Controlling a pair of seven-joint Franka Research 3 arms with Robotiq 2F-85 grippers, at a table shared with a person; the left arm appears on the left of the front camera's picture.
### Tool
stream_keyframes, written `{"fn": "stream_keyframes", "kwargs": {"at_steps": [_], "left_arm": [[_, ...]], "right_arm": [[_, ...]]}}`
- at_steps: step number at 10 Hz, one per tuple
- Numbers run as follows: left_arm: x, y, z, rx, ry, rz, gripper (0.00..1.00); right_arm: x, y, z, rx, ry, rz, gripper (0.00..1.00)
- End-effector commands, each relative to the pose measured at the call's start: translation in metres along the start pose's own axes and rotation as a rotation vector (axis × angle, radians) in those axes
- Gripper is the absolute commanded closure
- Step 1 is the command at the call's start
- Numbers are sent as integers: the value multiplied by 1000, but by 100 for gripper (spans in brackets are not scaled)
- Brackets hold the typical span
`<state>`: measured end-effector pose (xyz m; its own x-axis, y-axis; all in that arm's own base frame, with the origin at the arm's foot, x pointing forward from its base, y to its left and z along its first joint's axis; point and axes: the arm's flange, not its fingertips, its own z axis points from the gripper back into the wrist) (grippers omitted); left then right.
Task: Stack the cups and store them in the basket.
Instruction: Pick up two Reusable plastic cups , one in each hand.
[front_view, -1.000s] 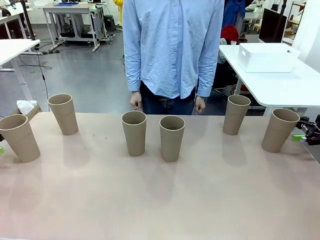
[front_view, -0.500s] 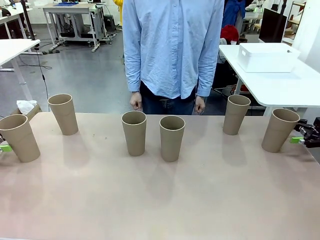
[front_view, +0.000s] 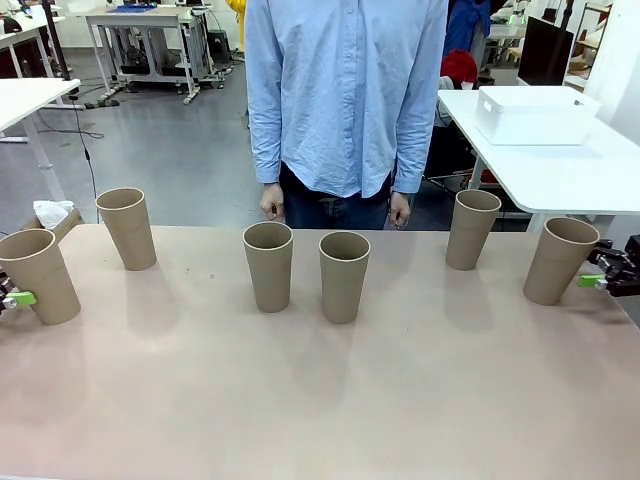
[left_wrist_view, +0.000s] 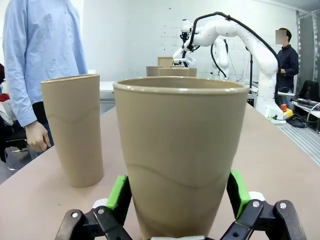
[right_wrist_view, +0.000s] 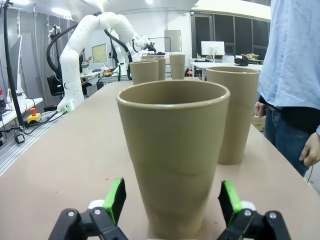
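The left gripper (left_wrist_view: 178, 200) is spread wide, one green pad on each side of the cup at the left end (left_wrist_view: 180, 150), very close to its wall. The right gripper (right_wrist_view: 172, 202) is also spread, with small gaps to the cup at the right end (right_wrist_view: 175, 150) between its pads. Both cups stand upright on the table (front_view: 320, 410). Four more cups (front_view: 269, 265) stand apart between them. The white basket (front_view: 530, 118) is on another table (front_view: 560, 170), far right. A person (front_view: 345, 90) stands behind.
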<state>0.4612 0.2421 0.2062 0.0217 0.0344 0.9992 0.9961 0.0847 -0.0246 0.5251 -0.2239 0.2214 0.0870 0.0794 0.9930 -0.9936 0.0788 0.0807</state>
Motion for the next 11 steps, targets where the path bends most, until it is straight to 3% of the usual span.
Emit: {"fn": "stream_keyframes", "kwargs": {"at_steps": [1,11], "left_arm": [[-2,-16,-11,15,2,-31,0],[-1,-6,-40,-56,3,-1,0]], "right_arm": [[6,5,-15,-28,5,17,0],[10,0,-53,51,11,-36,0]]}}
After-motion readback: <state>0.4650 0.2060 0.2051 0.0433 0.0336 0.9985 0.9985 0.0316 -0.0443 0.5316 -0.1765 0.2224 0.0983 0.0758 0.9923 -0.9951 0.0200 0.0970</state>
